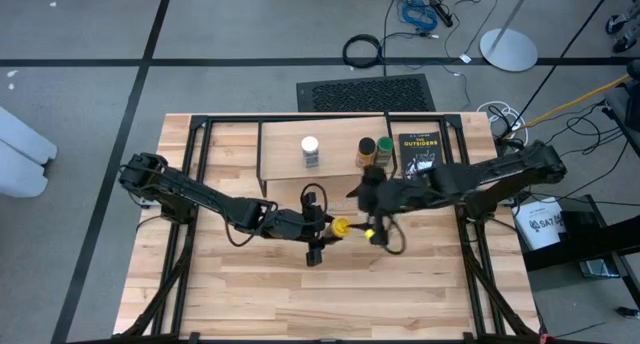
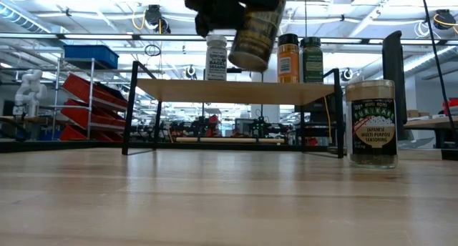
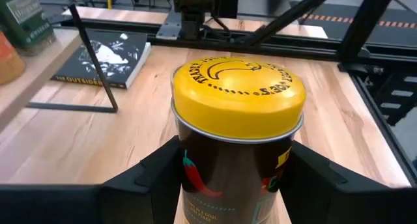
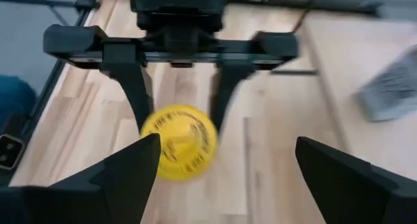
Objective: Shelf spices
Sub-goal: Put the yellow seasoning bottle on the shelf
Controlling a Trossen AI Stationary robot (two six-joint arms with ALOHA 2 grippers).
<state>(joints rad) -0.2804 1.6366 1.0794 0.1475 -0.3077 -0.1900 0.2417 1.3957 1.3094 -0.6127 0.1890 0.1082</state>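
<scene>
The left gripper (image 1: 330, 227) has the yellow-lidded cylindrical spice jar with dark contents (image 3: 238, 129) clamped between its dark fingers (image 3: 146, 175), and in the low view that jar (image 2: 256, 31) hangs tilted, well above the light butcher-block worktop (image 1: 400, 294). This looks like the carry step, or possibly a hand-over. The right gripper (image 4: 221, 165) sits just beside it, fingers spread wide and holding nothing, looking straight at the yellow lid (image 4: 179, 141).

Up on the low light-wood shelf with thin black metal legs (image 2: 236, 91), three are already in place: a white-lidded jar (image 2: 216, 58), an orange-filled jar (image 2: 288, 58) and a dark green one (image 2: 311, 60). From above they stand as one on the shelf's middle (image 1: 310, 152) and a pair touching towards its right end (image 1: 372, 152). One more, a clear jar of brownish seasoning with a black label (image 2: 371, 122), stands on the worktop, apart from the shelf. A black book with orange lettering (image 1: 418, 152) lies by the shelf's right end.

Next, I reckon, the jar wants turning upright, then taking over the board to the free stretch between the white-lidded jar and the pair. The risk is clipping a neighbour or setting it down askew.
</scene>
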